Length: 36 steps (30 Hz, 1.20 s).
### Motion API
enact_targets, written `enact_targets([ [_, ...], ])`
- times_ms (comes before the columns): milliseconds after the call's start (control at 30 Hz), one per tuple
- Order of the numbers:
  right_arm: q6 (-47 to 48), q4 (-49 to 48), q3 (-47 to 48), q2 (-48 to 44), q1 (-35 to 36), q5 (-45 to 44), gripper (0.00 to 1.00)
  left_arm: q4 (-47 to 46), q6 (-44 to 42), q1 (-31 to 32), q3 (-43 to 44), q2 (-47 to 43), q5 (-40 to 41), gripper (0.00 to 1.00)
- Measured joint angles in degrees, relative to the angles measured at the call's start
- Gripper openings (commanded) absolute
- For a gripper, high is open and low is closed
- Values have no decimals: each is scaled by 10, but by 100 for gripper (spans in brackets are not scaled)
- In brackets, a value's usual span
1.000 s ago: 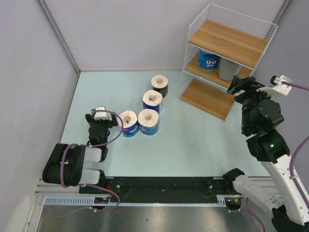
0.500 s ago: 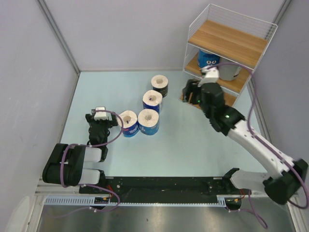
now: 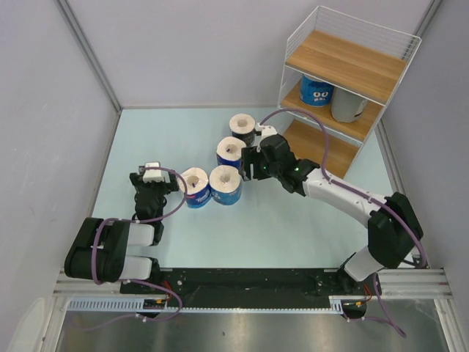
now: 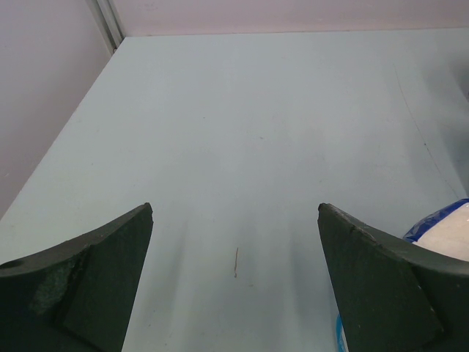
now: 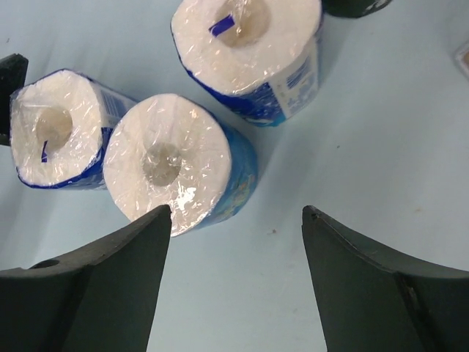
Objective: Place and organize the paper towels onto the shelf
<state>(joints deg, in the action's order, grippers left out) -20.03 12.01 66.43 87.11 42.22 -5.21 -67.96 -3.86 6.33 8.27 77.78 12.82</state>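
The shelf (image 3: 344, 64) stands at the back right, with a blue roll (image 3: 316, 90) and a grey roll (image 3: 347, 107) on its middle board. On the table stand a black-wrapped roll (image 3: 242, 126) and three blue rolls (image 3: 231, 152) (image 3: 226, 183) (image 3: 195, 186). My right gripper (image 3: 249, 163) hovers open and empty just right of these. In the right wrist view its jaws (image 5: 236, 220) are spread below the nearest blue roll (image 5: 179, 161), with two more (image 5: 249, 51) (image 5: 58, 128) beyond. My left gripper (image 3: 150, 180) rests open and empty left of the group; one roll's edge (image 4: 447, 231) shows beside its right finger.
Grey walls close in the table on the left and at the back. The shelf's bottom board (image 3: 316, 149) sits just behind the right arm's forearm (image 3: 330, 189). The arm bases and a black rail (image 3: 249, 282) line the near edge.
My right arm has swung from the shelf leftward and down to the rolls on the table, jaws still open. The left arm has not moved.
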Motion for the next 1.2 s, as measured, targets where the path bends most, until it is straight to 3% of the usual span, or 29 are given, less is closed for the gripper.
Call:
enact_targets([
  [267, -36, -28, 0, 73, 6, 57, 77, 0, 0, 0, 0, 0, 0, 100],
  [967, -127, -132, 0, 156, 22, 38, 75, 0, 0, 0, 0, 0, 0, 100],
  [1100, -138, -136, 0, 167, 22, 24, 69, 0, 0, 0, 0, 0, 0, 100],
  [1200, -141, -141, 0, 170, 22, 21, 58, 0, 0, 0, 0, 0, 0, 100],
])
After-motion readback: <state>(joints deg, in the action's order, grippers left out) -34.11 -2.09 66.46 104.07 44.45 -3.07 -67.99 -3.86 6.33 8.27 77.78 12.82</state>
